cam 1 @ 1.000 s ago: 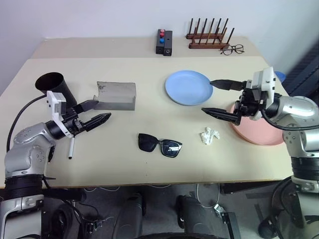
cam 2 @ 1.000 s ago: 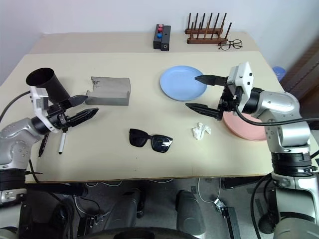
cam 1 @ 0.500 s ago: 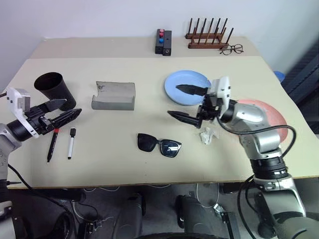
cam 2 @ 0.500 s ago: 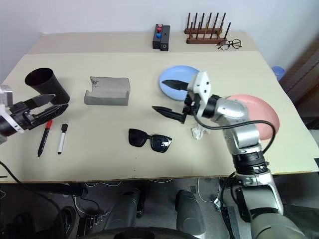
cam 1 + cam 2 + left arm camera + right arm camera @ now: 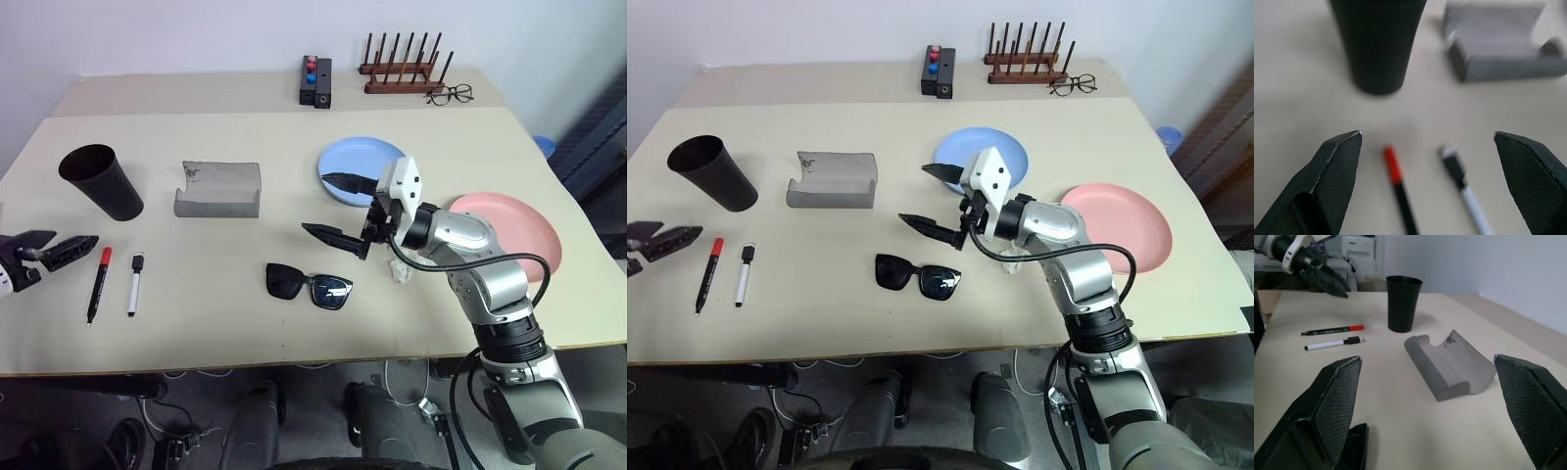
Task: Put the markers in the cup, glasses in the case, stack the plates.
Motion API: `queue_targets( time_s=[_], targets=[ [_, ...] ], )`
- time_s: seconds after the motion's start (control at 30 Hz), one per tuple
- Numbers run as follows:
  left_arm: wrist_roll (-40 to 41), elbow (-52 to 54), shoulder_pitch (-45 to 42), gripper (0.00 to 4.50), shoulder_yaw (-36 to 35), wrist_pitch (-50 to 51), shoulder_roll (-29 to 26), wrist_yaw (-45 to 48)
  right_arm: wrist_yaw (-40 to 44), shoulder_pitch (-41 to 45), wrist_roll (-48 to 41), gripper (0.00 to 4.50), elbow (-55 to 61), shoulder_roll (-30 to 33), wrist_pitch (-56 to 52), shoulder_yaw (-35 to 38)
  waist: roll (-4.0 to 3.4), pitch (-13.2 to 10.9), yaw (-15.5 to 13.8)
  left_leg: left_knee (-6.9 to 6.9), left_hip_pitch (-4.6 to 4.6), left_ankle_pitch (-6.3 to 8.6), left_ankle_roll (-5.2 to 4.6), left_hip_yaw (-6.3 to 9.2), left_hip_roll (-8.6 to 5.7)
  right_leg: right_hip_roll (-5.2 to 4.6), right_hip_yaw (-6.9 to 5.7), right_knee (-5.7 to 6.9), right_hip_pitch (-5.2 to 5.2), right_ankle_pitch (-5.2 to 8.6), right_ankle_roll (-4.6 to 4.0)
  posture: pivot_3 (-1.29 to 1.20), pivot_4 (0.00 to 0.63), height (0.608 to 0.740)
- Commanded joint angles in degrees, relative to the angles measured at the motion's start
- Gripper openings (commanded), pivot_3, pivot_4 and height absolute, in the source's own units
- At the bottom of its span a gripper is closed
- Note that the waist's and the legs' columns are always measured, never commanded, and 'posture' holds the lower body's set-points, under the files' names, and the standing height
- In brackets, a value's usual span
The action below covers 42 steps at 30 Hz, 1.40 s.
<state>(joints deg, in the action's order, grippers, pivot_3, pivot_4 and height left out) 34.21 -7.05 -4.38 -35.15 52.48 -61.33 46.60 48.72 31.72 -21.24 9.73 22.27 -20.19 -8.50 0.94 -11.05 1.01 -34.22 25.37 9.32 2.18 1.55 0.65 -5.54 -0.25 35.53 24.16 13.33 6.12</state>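
Observation:
The black cup (image 5: 101, 182) stands at the table's left, with the grey case (image 5: 217, 189) lying open to its right. Two markers lie in front of the cup: a red-capped one (image 5: 96, 285) and a white one with a black cap (image 5: 133, 285). The black sunglasses (image 5: 309, 285) rest near the front middle. The blue plate (image 5: 358, 164) and the pink plate (image 5: 509, 223) sit apart on the right. My left gripper (image 5: 76, 237) hovers open at the left edge, pointing at the markers (image 5: 1393, 166). My right gripper (image 5: 313, 203) is open and empty, pointing left between the blue plate and the sunglasses.
A crumpled white paper (image 5: 400, 266) lies under my right wrist. At the back stand a wooden rack (image 5: 404, 69), wire-framed spectacles (image 5: 449, 94) and a black box with red and blue buttons (image 5: 313, 82). Bare table lies between the case and the sunglasses.
My left gripper drew back to the left, off the markers, to the table's left edge. My right gripper swung left from the pink plate to beside the blue plate. Both stayed open.

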Motion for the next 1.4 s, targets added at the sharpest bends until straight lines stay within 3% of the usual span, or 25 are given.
queue_targets(
  time_s=[0.03,0.27,0.47,0.63,1.1,1.4],
  targets=[
    [-3.6,2.53,2.32,4.5,2.81,8.4,-7.31,-2.49,-0.79,-0.58,0.53,4.4,1.73,-0.77,0.28,-0.73,0.11,0.01,-0.02,0.0,0.01,0.0,0.01,0.0,0.01,0.01,0.0,-0.01,0.02,-0.01,-0.02,0.0,0.15,0.74],
    [-4.61,-7.14,-8.06,4.5,8.58,17.36,-10.4,-5.01,-0.77,-2.19,-0.08,4.4,2.77,-0.56,0.57,0.13,0.1,0.01,-0.17,0.02,0.01,0.08,0.14,-0.13,0.06,0.0,0.0,-0.06,0.18,-0.02,-0.04,0.0,0.15,0.74],
    [-7.65,-15.71,-23.44,4.5,23.3,21.77,-10.71,-2.83,-0.43,-3.24,-0.67,4.4,4.2,0.08,-0.31,0.28,0.15,0.02,-0.26,0.02,0.05,-0.02,0.03,-0.19,0.08,0.07,0.0,0.04,0.09,-0.03,-0.02,0.0,0.15,0.74],
    [-10.38,-18.26,-30.06,4.5,34.16,23.81,-11.7,1.81,-0.63,-3.56,-0.96,4.4,4.61,0.28,-0.62,0.79,0.16,0.02,0.09,0.03,0.05,-0.03,0.04,-0.23,0.1,0.1,0.02,0.06,0.12,-0.03,-0.01,0.0,0.15,0.74],
    [-17.59,-27.48,-41.12,4.5,44.08,20.48,-7.97,5.88,-2.04,-4.7,-1.24,4.4,5.3,0.62,-0.99,1.89,0.26,-0.02,-0.23,-0.02,0.06,-0.04,0.03,-0.23,0.18,0.17,0.04,0.18,0.16,-0.03,-0.02,0.0,0.15,0.74],
    [-20.52,-30.56,-41.32,4.5,45.95,18.73,-5.74,8.29,-2.67,-4.64,-1.34,4.4,5.45,0.81,-0.88,2.36,0.31,-0.04,-0.07,-0.03,0.04,-0.05,0.01,-0.23,0.19,0.18,0.04,0.4,0.22,-0.02,0.04,0.0,0.15,0.74]
  ],
)
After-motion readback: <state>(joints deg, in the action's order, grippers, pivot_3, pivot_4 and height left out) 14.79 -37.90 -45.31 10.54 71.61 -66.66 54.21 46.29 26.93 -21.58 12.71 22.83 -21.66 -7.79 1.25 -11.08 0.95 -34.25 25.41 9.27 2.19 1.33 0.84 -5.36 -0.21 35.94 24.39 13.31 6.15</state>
